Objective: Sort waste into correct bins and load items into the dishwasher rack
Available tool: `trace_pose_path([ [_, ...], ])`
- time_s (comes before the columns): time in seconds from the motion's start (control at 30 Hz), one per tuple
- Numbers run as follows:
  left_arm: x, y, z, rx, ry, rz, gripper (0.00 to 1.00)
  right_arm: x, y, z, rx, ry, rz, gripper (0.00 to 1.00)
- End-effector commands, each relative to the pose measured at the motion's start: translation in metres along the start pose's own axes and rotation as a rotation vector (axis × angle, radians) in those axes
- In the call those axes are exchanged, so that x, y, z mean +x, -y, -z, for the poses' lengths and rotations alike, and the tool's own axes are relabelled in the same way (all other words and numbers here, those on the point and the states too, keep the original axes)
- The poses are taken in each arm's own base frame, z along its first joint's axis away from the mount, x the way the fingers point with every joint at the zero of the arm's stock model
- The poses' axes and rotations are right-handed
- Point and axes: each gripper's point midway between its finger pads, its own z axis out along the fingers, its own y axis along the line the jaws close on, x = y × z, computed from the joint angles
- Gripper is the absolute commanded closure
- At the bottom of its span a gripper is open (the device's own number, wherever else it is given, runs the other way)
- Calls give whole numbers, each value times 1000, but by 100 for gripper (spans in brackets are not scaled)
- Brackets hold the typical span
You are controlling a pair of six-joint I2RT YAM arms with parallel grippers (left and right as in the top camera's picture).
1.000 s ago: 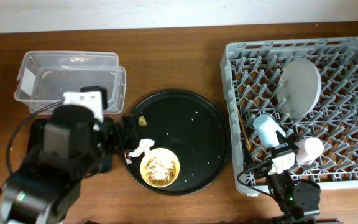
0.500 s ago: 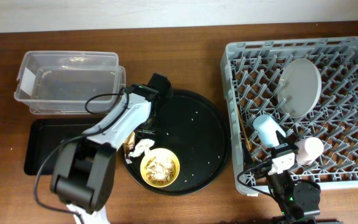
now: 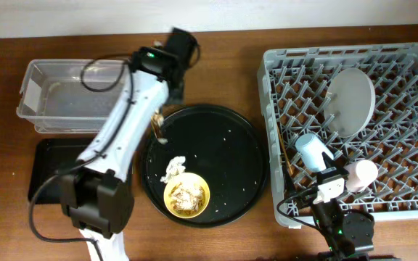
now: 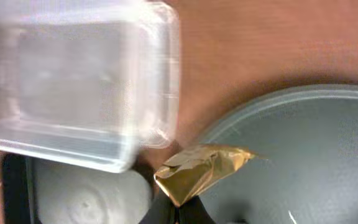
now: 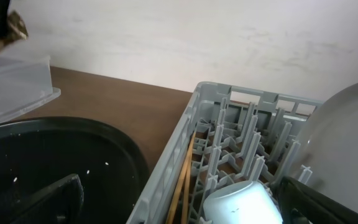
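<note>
My left gripper (image 4: 178, 210) is shut on the gold-brown snack wrapper (image 4: 201, 171), held above the gap between the clear tub (image 4: 73, 81) and the round black tray (image 4: 303, 149). From overhead the wrapper (image 3: 159, 132) shows beside the left arm. The white tissue (image 3: 173, 168) lies on the round tray next to the yellow bowl (image 3: 187, 196) of food scraps. In the dishwasher rack (image 3: 274, 94) stand the plate (image 3: 350, 101), blue cup (image 3: 312, 152), pink cup (image 3: 361, 174) and chopsticks (image 5: 182, 180). My right gripper (image 5: 179, 208) is open at the rack's near edge.
The shallow black tray (image 3: 49, 167) lies in front of the clear tub (image 3: 56, 98). The left arm stretches over the tub's right end and the round tray's left rim. A pale wall runs behind the table.
My left gripper has shut on the wrapper and lifted it off the round tray toward the tub. The left arm has swung up and back. The right arm has not moved.
</note>
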Motion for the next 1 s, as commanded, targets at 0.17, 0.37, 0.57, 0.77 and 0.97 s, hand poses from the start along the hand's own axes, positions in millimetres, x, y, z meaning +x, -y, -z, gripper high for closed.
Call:
trace_pose_path([
  [0.17,-62,-103,-45,135,117,387,24,3,1,0,2,-2,4,2],
  [0.37,-18,-82,3,228,-53,313,28,3,1,0,2,-2,4,2],
  [0.57,74,-4,43,262,-371,54,47,3,1,0,2,-2,4,2],
  [0.77,118,34,19,230,-486,-36,30,3,1,0,2,-2,4,2],
  [0.97,177,81,-46,293,-530,-166,30,3,1,0,2,-2,4,2],
])
